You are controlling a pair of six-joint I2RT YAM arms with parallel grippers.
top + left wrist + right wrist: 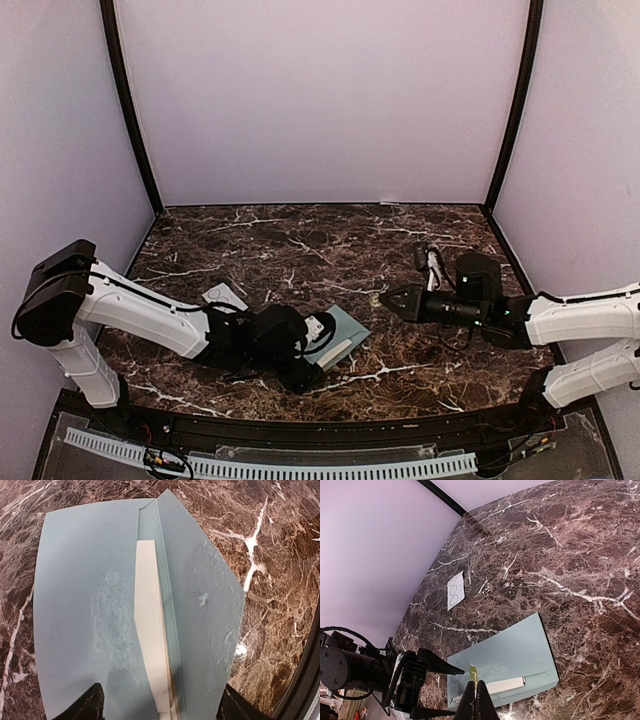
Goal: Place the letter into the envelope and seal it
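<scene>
From above and behind I overlook the worktop (pixel 320 250); both wrist cameras, left closest, share the envelope (pixel 70 580).

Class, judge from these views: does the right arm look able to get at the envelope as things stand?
Probably yes. The right gripper, shut, sits close to the envelope with bare tabletop between; the left gripper straddles only its opposite end.

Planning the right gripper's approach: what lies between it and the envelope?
Nothing: between the right gripper and the envelope the top view shows only bare marble table.
</scene>
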